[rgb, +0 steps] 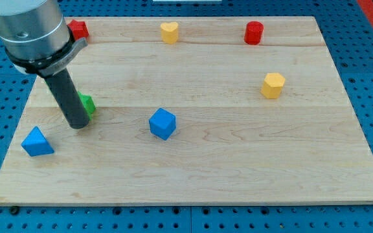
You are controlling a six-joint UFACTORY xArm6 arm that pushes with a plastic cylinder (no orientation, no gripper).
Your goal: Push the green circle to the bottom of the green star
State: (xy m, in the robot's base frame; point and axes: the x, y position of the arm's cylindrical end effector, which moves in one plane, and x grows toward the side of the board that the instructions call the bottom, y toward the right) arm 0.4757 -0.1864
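My rod comes down from the view's top left, and my tip [78, 125] rests on the wooden board [238, 168] at its left side. A green block [87, 104] shows just to the right of the rod and a little above the tip, touching or nearly touching the rod. The rod hides most of it, so I cannot make out its shape. No second green block is clearly in view; the rod and the arm's body cover the board behind them.
A blue triangle [37, 142] lies at the lower left of my tip. A blue cube [162, 123] sits near the middle. A red block [78, 29], a yellow heart [169, 32] and a red cylinder [254, 32] line the top edge. A yellow hexagon [272, 85] is at the right.
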